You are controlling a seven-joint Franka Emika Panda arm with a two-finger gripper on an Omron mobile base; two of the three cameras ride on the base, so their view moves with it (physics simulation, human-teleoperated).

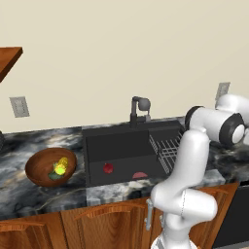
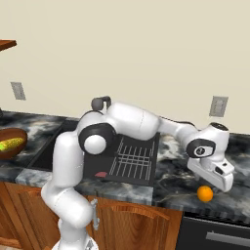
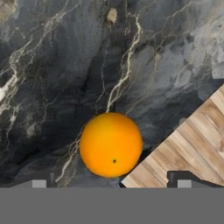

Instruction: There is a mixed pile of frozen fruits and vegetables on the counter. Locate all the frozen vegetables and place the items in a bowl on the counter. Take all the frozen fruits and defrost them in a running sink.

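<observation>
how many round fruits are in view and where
2: a red ball lies in the sink; an orange ball sits on the counter right of the sink, under the open pincer.

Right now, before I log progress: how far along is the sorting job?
Done: corn cob and green piece lie in the bowl; red ball sits in the sink. In hand: open gripper above the orange ball on the counter. Left: sink it; no running water visible.

No readable text, labels, brands, numbers or signs anywhere: none on the tabletop (image 3: 65,65), none on the orange ball (image 3: 111,144) just ahead of the gripper (image 3: 111,183), none on the wall plates (image 2: 218,106) beyond it.
</observation>
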